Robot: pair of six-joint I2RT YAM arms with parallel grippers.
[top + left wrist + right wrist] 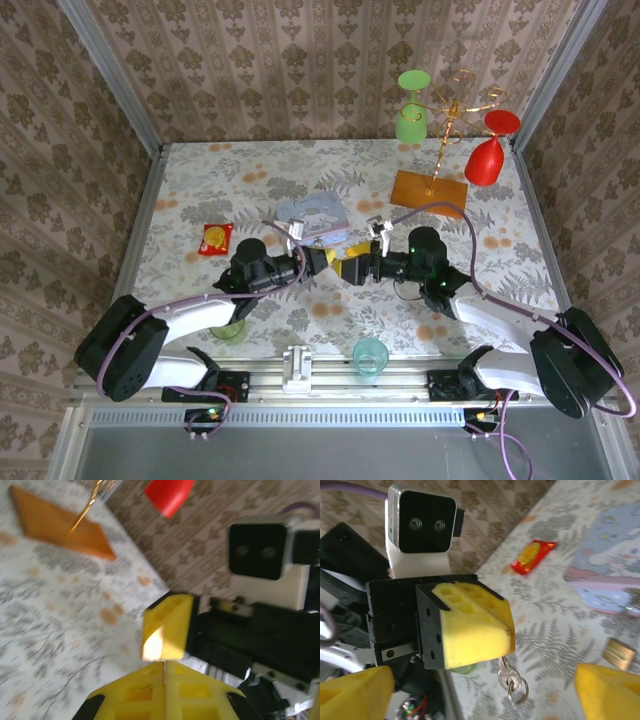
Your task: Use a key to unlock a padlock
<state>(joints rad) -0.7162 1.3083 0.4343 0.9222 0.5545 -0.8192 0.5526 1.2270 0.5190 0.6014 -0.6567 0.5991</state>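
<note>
My left gripper (335,262) hangs over the middle of the table, shut on the key (506,671). The small silvery key hangs below the yellow fingers (472,630), with a split ring (518,686) through its head. In the left wrist view only a thin sliver of the key (164,670) shows between the closed pads. My right gripper (363,267) faces the left one tip to tip and stands wide open, one yellow finger (167,627) just beyond the left tips. The brass padlock (618,653) lies on the tablecloth to the side, apart from both grippers.
A blue tin (315,215) lies just behind the grippers and a red packet (215,239) to the left. The gold glass rack (455,105) on its wooden base (428,193) holds green and red glasses at the back right. Two cups (370,355) stand near the front edge.
</note>
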